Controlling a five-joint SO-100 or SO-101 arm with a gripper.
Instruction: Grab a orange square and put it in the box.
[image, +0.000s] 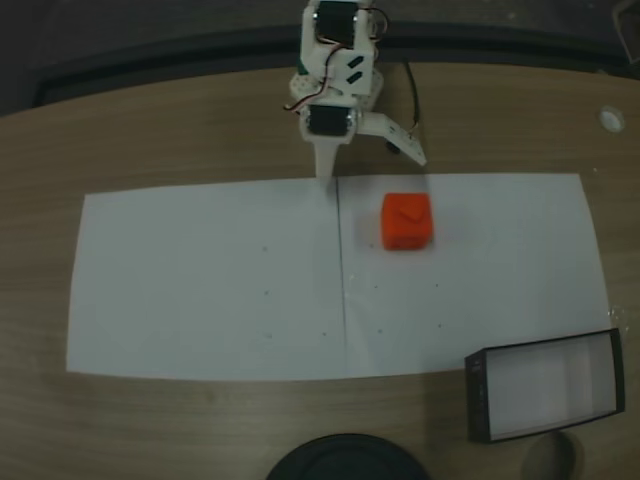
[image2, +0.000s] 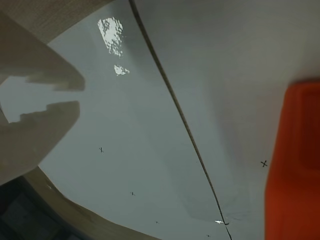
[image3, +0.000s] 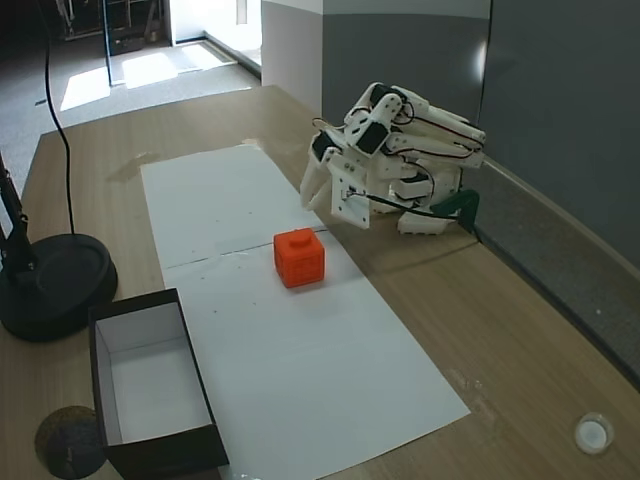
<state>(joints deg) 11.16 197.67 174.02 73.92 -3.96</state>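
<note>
The orange square (image: 407, 221) stands on the white paper sheet (image: 200, 280), just right of the paper's centre seam. In the other fixed view the orange square (image3: 299, 257) has its top notch facing up. The wrist view catches the orange square (image2: 295, 165) at the right edge. The arm is folded at the far table edge. Its gripper (image: 325, 175) points down at the paper's far border, left of the cube and apart from it. The fingers (image2: 55, 125) lie almost together and hold nothing. The box (image: 478, 395), with black walls and a white bottom, sits empty at the near right corner.
A round black disc (image: 345, 460) sits at the near table edge, and it shows as a stand base (image3: 55, 280) beside the box (image3: 160, 450). A dark brown ball (image3: 70, 440) lies by the box. A small white cap (image: 611, 118) rests far right.
</note>
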